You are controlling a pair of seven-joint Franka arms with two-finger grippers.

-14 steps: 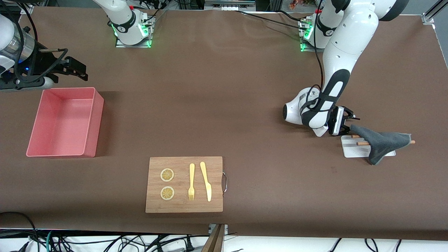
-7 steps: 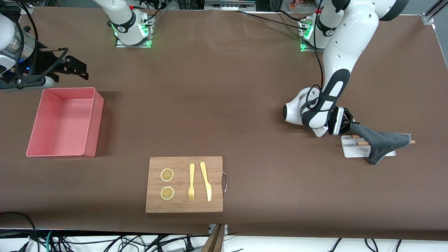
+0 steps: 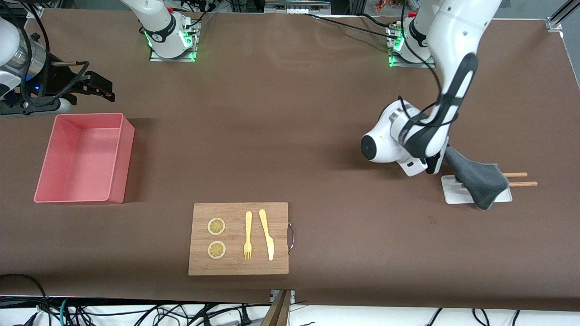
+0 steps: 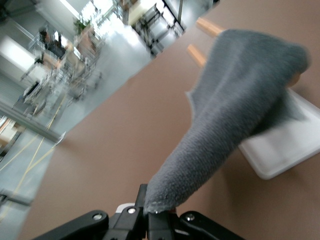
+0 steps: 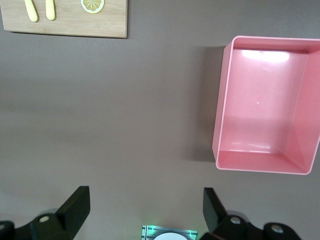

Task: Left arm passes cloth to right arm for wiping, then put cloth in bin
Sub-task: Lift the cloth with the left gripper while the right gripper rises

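Observation:
The dark grey cloth point(image 3: 478, 180) hangs from my left gripper point(image 3: 446, 156), which is shut on one corner and holds it raised. The cloth's lower end still drapes over the white tray point(image 3: 451, 192) and the wooden chopsticks point(image 3: 521, 179). In the left wrist view the cloth point(image 4: 235, 120) stretches from the left gripper point(image 4: 150, 216) down to the tray point(image 4: 287, 150). The salmon-pink bin point(image 3: 47, 174) stands empty at the right arm's end of the table. My right gripper point(image 3: 108, 90) waits open and empty over bare table beside the bin point(image 5: 225, 120).
A wooden cutting board point(image 3: 281, 213) with two lemon slices, a yellow fork and a yellow knife lies near the front edge, between the bin and the tray. It also shows in the right wrist view point(image 5: 65, 27).
My left gripper closed on the cloth's corner and rose, pulling the cloth up and toward the right arm's end. The chopsticks' outer ends are now uncovered. The right arm has not moved.

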